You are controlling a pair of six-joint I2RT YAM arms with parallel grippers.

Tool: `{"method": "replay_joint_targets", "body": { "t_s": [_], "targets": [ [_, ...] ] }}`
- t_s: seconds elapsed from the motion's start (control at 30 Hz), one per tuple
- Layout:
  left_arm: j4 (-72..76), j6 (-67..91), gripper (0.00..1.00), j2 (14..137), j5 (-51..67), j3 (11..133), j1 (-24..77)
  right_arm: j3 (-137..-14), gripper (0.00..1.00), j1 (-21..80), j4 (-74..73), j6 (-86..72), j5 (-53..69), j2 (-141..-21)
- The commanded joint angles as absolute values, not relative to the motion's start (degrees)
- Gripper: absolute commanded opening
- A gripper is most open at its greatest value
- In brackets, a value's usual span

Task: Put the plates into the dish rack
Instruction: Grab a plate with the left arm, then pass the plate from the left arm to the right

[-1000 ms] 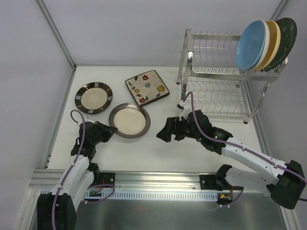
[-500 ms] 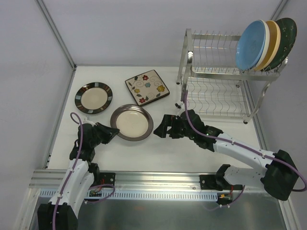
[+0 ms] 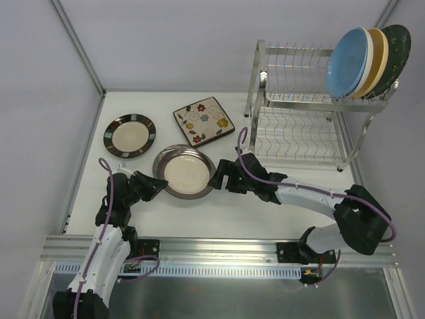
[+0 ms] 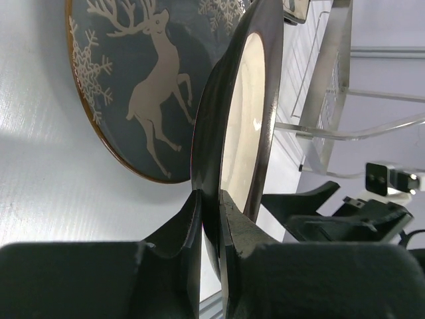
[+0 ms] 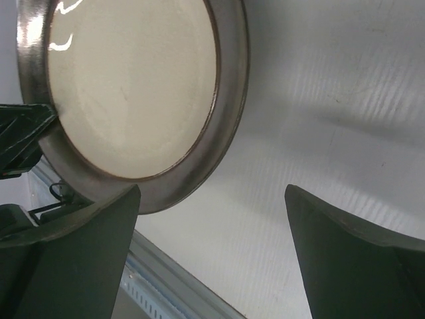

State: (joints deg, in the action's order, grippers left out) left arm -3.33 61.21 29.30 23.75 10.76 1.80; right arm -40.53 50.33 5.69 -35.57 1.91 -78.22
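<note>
Pinching one edge of the brown-rimmed plate point(image 3: 184, 171), left fingers point(image 4: 178, 229) clamped; right fingers point(image 5: 80, 266) spread wide at the opposite rim.

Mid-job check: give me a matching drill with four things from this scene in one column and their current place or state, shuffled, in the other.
Things:
1. round cream plate with dark brown rim
2. square cream floral plate
3. round light-blue plate
4. right gripper

Places or states:
A. standing on edge in the top tier of the silver wire dish rack
B. open, beside a plate's edge
C. rim pinched by the shut left gripper
D. lying flat on the white table

Pairs: 1-C, 2-D, 3-A, 4-B.
</note>
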Motion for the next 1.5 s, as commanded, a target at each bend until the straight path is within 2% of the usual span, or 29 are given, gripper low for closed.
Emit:
{"method": "replay_joint_targets", "body": {
  "t_s": [0.0, 0.33, 0.63, 0.73, 0.83, 1.03, 1.13, 1.23, 1.33, 1.47],
  "targets": [
    [5.1, 64.7, 0.0, 26.8, 28.7, 14.1, 1.7, -42.8, 0.94, 50.7, 10.6, -38.1, 0.7, -81.7],
    [5.1, 65.5, 0.0, 24.6, 31.4, 14.3, 1.8, -42.5, 0.9, 50.2, 21.1, -41.3, 2.5, -87.8],
    [5.7, 66.2, 0.0, 24.3, 32.5, 15.2, 2.4, -43.4, 0.76, 49.3, 23.3, -43.2, 3.8, -90.0],
    [6.2, 66.5, 0.0, 24.3, 32.6, 15.3, 2.5, -42.7, 0.65, 49.2, 25.4, -44.5, 4.2, -90.4],
    [6.8, 67.0, 0.0, 24.3, 32.8, 15.2, 2.7, -42.3, 0.59, 49.0, 26.7, -44.9, 4.9, -90.4],
    [7.9, 68.0, 0.0, 24.3, 33.4, 14.8, 2.9, -40.7, 0.41, 48.2, 29.1, -45.2, 6.2, -89.1],
    [8.1, 68.3, 0.0, 24.1, 33.6, 14.0, 3.0, -39.8, 0.26, 47.9, 29.3, -45.0, 6.4, -87.5],
    [8.1, 68.6, 0.0, 23.7, 33.7, 13.1, 3.0, -39.1, 0.17, 47.8, 28.5, -44.3, 6.2, -85.9],
    [8.1, 68.7, 0.0, 23.5, 33.8, 12.3, 3.0, -38.7, 0.03, 47.8, 26.7, -42.9, 5.6, -83.2],
    [8.2, 68.6, 0.0, 23.5, 33.9, 11.7, 3.0, -38.8, 0.0, 47.8, 22.9, -40.4, 4.1, -78.1]
  ]
}}
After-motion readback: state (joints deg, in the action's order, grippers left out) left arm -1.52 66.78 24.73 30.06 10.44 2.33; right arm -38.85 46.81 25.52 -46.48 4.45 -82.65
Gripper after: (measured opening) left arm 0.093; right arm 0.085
